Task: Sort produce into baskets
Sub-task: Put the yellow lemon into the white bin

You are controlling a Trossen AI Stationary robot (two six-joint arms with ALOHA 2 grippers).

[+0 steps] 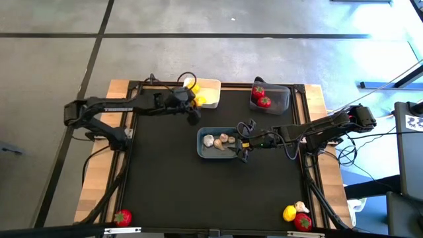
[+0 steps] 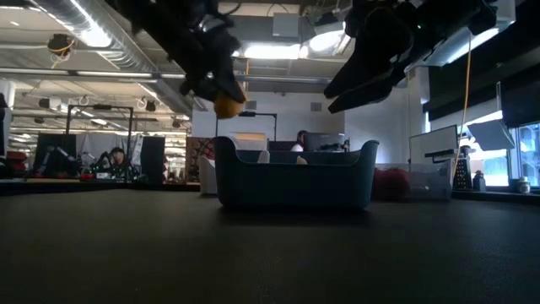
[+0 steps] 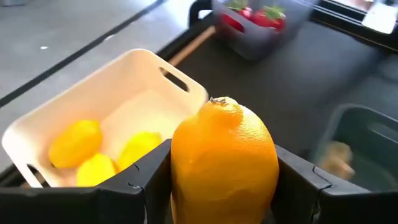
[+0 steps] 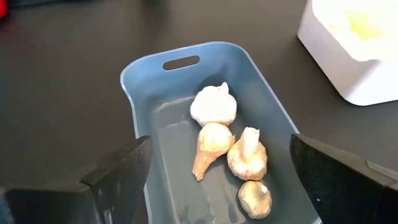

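Note:
My left gripper (image 1: 193,104) is shut on an orange (image 3: 224,163), held in the air beside the white basket (image 1: 210,84), which holds several yellow pieces (image 3: 93,152). My right gripper (image 1: 243,147) is open and empty above the right end of the blue-grey basket (image 4: 143,87), where several garlic bulbs (image 4: 227,149) lie on the floor of the basket. The dark grey basket (image 1: 281,92) holds red pieces with green tops (image 1: 261,97). A red piece (image 1: 122,216) lies at the table's near left corner; a yellow one (image 1: 289,213), a garlic bulb (image 1: 301,207) and a red one (image 1: 303,221) lie near right. My left gripper pinches the orange between its two fingers (image 3: 146,177), one on each side of the fruit's middle (image 3: 180,168). The orange is lifted clear of the table, its stem end (image 3: 219,101) pointing away from the wrist. In the low view it hangs below the fingers (image 2: 226,105).
The table has a black mat (image 1: 172,185) with wooden strips along its left and right edges. Cables (image 1: 187,78) loop from my left arm near the white basket. The mat's near half is bare between the corner pieces.

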